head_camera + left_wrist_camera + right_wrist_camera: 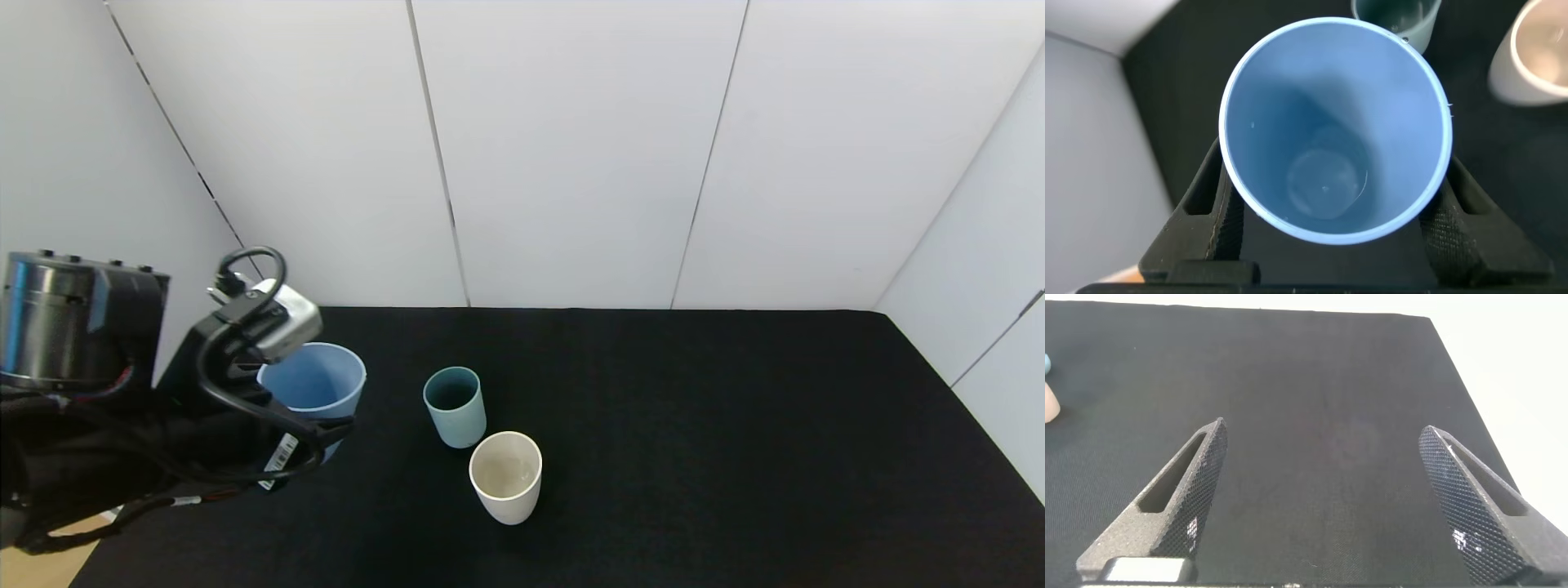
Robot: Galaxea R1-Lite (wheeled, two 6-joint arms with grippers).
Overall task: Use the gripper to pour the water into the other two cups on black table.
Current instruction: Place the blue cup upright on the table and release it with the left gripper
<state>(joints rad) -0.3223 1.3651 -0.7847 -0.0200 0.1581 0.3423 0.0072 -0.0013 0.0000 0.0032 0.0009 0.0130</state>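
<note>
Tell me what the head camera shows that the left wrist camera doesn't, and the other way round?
Only the head view shows the whole black table and the left hand from outside, shut on the light blue cup. Only the left wrist view looks straight into that cup, showing its pale bottom and a finger on each side. Both show the blue cup, the teal cup and the cream cup standing upright nearby.

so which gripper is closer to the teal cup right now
Left. The left gripper holds the light blue cup just left of the teal cup; the right gripper hovers open over bare black table, away from it.
</note>
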